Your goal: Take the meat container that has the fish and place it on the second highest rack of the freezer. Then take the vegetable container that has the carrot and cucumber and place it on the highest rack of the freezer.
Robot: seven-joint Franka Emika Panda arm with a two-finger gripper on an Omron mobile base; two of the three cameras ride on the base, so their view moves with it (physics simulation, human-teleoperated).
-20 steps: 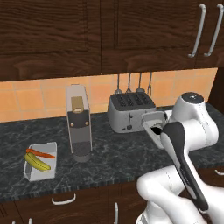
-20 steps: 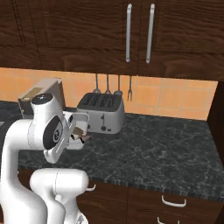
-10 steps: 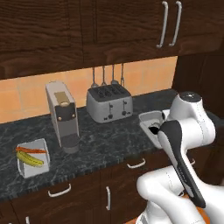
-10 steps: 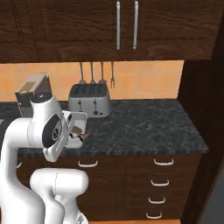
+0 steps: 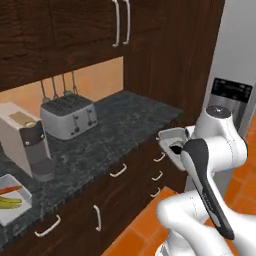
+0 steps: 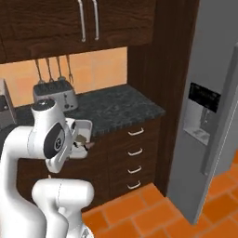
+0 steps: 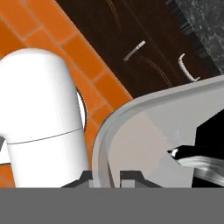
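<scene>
— Hand view: how is the gripper seen?
— Its two dark tips are pinched on the rim of the meat container, one tip to either side of the grey wall. A dark and silvery fish lies inside, beyond the tips.

— And where is the container carried?
— It is held in the air in front of the arm, off the edge of the dark stone counter, above the drawers and orange floor tiles.

— What else is seen around it?
— The steel freezer stands farther off to the gripper's right. The vegetable container with carrot rests well away to its left, past the coffee machine and toaster.
</scene>
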